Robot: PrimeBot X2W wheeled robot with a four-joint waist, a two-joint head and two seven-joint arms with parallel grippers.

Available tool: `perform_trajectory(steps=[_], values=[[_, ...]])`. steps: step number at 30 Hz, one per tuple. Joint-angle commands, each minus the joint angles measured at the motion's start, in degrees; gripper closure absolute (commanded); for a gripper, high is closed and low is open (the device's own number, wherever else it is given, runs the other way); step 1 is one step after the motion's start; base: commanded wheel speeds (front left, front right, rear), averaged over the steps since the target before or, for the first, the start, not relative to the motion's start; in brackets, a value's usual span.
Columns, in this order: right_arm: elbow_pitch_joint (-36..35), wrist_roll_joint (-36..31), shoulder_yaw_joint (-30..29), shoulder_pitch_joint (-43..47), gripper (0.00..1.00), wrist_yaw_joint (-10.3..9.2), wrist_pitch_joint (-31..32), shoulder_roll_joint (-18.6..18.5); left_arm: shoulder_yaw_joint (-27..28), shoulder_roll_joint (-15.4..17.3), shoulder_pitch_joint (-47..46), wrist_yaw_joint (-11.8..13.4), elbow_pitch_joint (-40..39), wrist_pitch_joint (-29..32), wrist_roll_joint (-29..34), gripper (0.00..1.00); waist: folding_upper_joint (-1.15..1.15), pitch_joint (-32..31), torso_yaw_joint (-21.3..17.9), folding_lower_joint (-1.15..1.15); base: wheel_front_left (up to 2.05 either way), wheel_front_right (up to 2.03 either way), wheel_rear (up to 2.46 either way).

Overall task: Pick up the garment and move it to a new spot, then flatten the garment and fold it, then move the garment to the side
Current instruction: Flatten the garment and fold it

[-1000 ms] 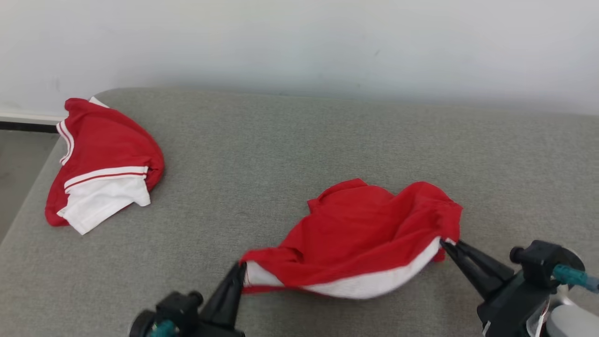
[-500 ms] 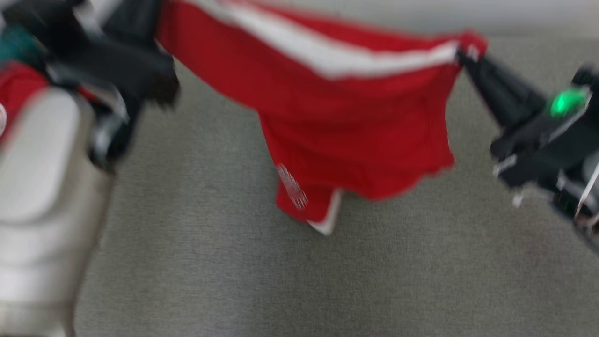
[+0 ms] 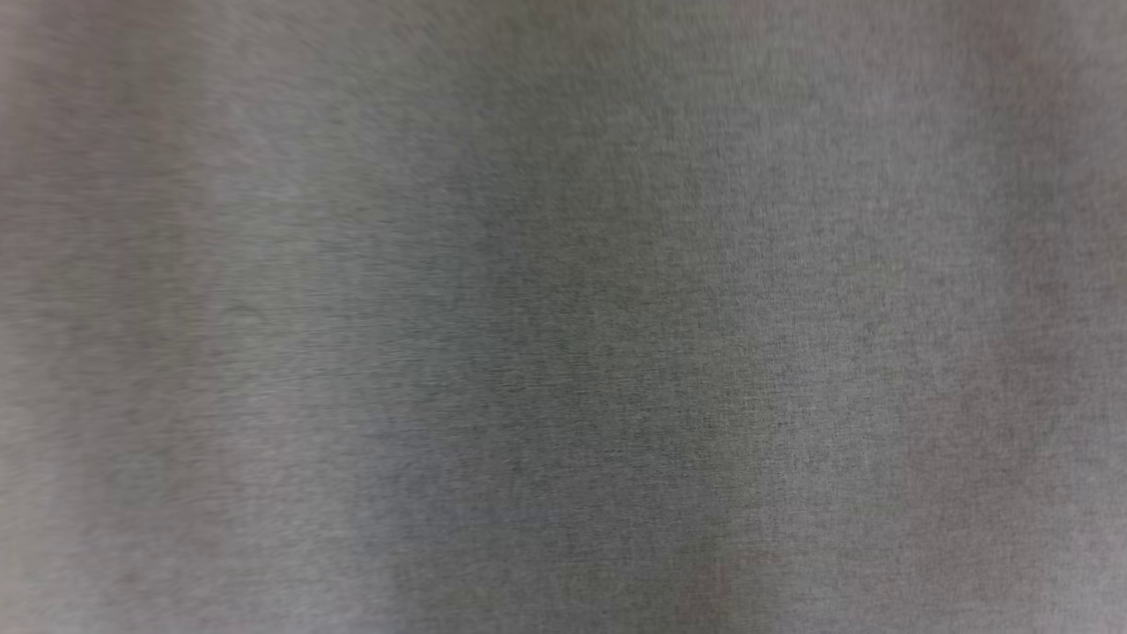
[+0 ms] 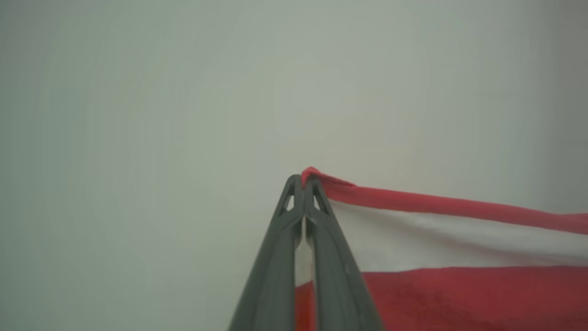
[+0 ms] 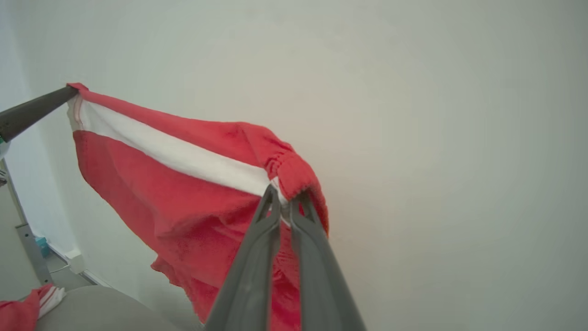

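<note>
The garment (image 5: 183, 193) is red with a white band and hangs in the air, stretched between my two grippers in front of a pale wall. My right gripper (image 5: 285, 200) is shut on one bunched end of its banded edge. In the left wrist view, my left gripper (image 4: 303, 180) is shut on the other corner of the garment (image 4: 436, 234), with the cloth running off to the right. The right wrist view also has the left gripper (image 5: 73, 90) at its upper left, pinching that corner. The head view is a blur of grey surface (image 3: 563, 317).
A second red-and-white garment (image 5: 18, 312) lies on the grey padded surface (image 5: 101, 312) at the lower left of the right wrist view. Beyond it are a grey post (image 5: 27, 239) and the floor by the pale wall (image 5: 436, 138).
Both grippers have raised the garment off the grey surface and spread it out in the air. The head camera has swung down, so grippers and garment have left its picture.
</note>
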Motion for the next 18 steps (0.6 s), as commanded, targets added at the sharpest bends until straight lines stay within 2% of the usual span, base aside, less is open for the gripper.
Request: perform_trajectory(steps=[1, 5, 10, 15, 18], values=[[3.6, -1.4, 1.3, -4.1, 1.00, -0.13, 0.5, 0.9, 0.0, -0.4, -4.4, 0.3, 2.7, -0.3, 0.6, 1.00, -0.02, 6.6, -4.7, -0.03, 0.00, 0.00, 0.00], [9.7, -2.0, 3.2, -10.1, 1.00, -0.13, 0.6, 2.6, -0.5, -1.6, -9.5, 0.5, 8.3, -0.9, 0.9, 1.00, -0.02, 8.3, -4.8, -0.03, 0.00, 0.00, 0.00], [14.0, -0.3, 5.2, -12.1, 1.00, -0.13, -1.7, 3.3, -1.3, -2.9, -11.5, 0.2, 13.7, -2.9, 0.4, 1.00, -0.02, 9.8, -4.7, -0.03, 0.00, 0.00, 0.00], [14.5, 1.7, 8.3, -9.7, 1.00, -0.13, -3.1, 2.8, -1.4, -3.6, -9.1, -0.3, 16.3, -4.1, -1.7, 1.00, -0.02, 10.2, -5.1, -0.03, 0.00, 0.00, 0.00], [12.5, 3.6, 10.3, -6.7, 1.00, -0.13, -5.1, 1.1, -3.8, -4.3, -5.5, -0.3, 14.3, -5.4, -3.4, 1.00, -0.02, 10.0, -4.9, -0.03, 0.00, 0.00, 0.00]])
